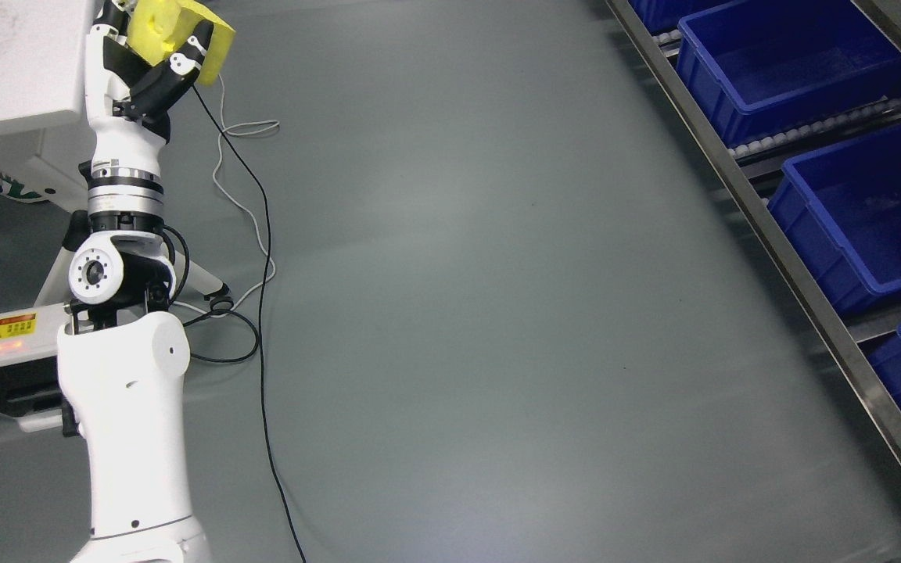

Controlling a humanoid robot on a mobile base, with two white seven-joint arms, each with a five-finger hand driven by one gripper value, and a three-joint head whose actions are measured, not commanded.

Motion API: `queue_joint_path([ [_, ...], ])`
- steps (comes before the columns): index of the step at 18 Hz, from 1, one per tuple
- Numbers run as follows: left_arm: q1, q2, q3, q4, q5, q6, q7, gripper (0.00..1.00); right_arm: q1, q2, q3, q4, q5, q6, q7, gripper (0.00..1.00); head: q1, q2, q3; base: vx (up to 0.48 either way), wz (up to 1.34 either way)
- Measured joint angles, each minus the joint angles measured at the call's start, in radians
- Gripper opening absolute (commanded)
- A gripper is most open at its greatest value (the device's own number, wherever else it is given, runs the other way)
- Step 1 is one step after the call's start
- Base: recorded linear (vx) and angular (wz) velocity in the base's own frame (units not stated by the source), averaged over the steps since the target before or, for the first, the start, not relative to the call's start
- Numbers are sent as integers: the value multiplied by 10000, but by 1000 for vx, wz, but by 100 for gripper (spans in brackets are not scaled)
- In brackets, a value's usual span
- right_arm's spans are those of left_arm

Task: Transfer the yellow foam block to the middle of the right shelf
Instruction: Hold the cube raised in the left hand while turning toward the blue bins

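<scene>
**Block in hand, shelf a long way off**

Near edge first: left arm (126, 407) rises from bottom left, white forearm, wrist joint w/ black cabling, reaching up the frame. No right arm in shot. Loose black cable (267, 328) trails over the grey floor (458, 313) beside it, white cord looping further up.

Further up, top left: left hand (155, 59) wrapped round the yellow foam block (177, 35), black-and-white fingers (188, 59) curled under and across it. Block is off any surface, carried high, just beside the white table (5, 70) corner. Pickup looks done; this reads as the carry leg.

Block itself: bright yellow, chunky, slightly ragged face, one corner poking out right of the fingers. Soft stuff, prob. squashes a bit under grip.

Far side, right: metal shelf (795, 258) w/ roller rails, blue bins (865, 211) lined up. Well apart from the block, whole floor between. Next move, I'd say: swing or drive right, keep the grip firm, aim for the middle bin.
</scene>
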Motion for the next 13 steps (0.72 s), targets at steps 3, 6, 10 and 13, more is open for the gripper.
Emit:
queue_joint_path([
  [3, 1, -7, 10, -40, -1, 14, 0, 41, 0, 0, 0, 0, 0, 0, 0, 100, 0, 0, 0, 302, -106],
  [6, 0, -12, 22, -99, -6, 166, 0, 41, 1, 0, 0, 0, 0, 0, 0, 100, 0, 0, 0, 373, -195],
  [10, 2, -15, 31, -179, -11, 323, 9, 41, 0, 0, 0, 0, 0, 0, 0, 100, 0, 0, 0, 408, -289],
  [13, 18, -18, 38, -238, -12, 337, 12, 41, 1, 0, 1, 0, 0, 0, 0, 100, 0, 0, 0, 453, -314],
])
